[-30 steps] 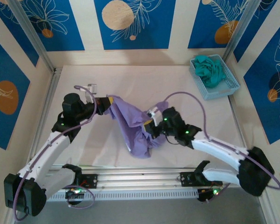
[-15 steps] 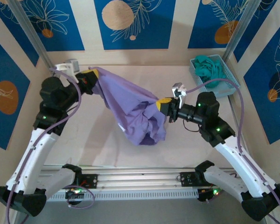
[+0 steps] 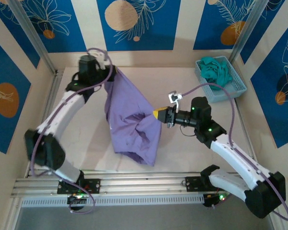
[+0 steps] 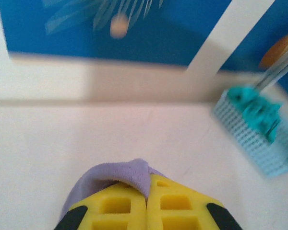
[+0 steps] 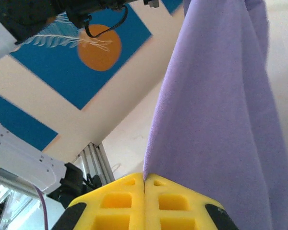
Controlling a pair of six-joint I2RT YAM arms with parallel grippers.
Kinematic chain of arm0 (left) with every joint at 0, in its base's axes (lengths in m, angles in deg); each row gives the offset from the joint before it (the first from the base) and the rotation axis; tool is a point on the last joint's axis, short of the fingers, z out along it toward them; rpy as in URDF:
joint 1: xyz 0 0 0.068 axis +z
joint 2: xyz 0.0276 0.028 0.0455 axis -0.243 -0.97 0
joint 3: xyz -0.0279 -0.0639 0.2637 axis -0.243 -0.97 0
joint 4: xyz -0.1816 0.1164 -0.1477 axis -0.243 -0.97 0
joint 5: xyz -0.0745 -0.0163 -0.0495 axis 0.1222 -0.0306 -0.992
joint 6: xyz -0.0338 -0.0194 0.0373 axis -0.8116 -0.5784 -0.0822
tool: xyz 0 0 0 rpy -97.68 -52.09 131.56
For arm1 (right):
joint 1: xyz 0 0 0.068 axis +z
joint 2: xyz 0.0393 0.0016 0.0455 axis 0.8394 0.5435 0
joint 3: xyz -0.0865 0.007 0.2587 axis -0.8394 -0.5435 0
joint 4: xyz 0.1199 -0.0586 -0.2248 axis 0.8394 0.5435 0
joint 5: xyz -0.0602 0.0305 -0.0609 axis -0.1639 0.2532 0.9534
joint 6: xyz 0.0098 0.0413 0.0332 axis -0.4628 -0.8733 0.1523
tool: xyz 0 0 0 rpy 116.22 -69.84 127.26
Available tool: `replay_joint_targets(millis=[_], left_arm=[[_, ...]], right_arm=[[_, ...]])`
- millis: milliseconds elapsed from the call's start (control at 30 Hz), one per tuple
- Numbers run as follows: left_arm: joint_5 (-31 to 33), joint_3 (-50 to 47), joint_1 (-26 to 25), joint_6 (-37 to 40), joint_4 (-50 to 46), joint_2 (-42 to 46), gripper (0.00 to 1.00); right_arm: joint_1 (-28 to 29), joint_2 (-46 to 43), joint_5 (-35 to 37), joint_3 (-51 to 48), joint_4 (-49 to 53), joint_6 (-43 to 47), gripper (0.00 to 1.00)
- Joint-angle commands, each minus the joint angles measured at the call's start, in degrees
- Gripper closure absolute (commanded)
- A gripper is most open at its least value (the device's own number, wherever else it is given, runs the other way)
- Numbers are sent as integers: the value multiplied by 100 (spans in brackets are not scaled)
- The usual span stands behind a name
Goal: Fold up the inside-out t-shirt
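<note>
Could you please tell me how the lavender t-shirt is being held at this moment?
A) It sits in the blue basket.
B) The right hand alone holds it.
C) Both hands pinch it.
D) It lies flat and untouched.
C: the left hand is shut on a fold of the lavender t-shirt, and the right hand pinches another edge, so the cloth hangs spread between them.

I held the lavender t-shirt point(image 3: 132, 122) up by two pinched spots, one high at far left, one at its right edge; the cloth draped between, crumpled and sagging.
</note>
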Motion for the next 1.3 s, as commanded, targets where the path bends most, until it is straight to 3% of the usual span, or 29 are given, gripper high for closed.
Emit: replay_joint_targets(millis=[0,67,167,300,467,633,733,833,1033,1167,1267], left_arm=[[-133,586,-52,249,-579,-337,79],[255,468,-56,318,-872,-322,66],[591,-629,-120,198,-676,356,49],[570,-2472,-896,80,-218,1597,35],[150,-3825,-2318,-716,369,2148,33],[797,-3967,-3282,-797,379,2011,33],[939,-3817,-3392,-765,316,1595,40],[1029,-3781,-3401,-733,462,1329,55],[1592,-3595,-3334,-322,408,1423,100],[2033,-3569,-3066,263,381,2382,100],[1857,-3752,-2842,675,763,3190,100]], right_arm=[[-72,150,367,-361,-572,-926,100],[-124,240,508,-547,-577,-1047,100],[-242,268,638,-740,-573,-1097,100],[-461,214,650,-865,-399,-1017,100],[-671,54,636,-902,-158,-905,100],[-785,-73,639,-912,-40,-817,100],[-829,-82,592,-918,-23,-818,100],[-838,-143,592,-952,2,-803,100],[-926,-429,734,-1019,332,-580,100],[-940,-878,1189,-1145,971,-297,100],[-712,-1148,1733,-1397,1437,-225,100]])
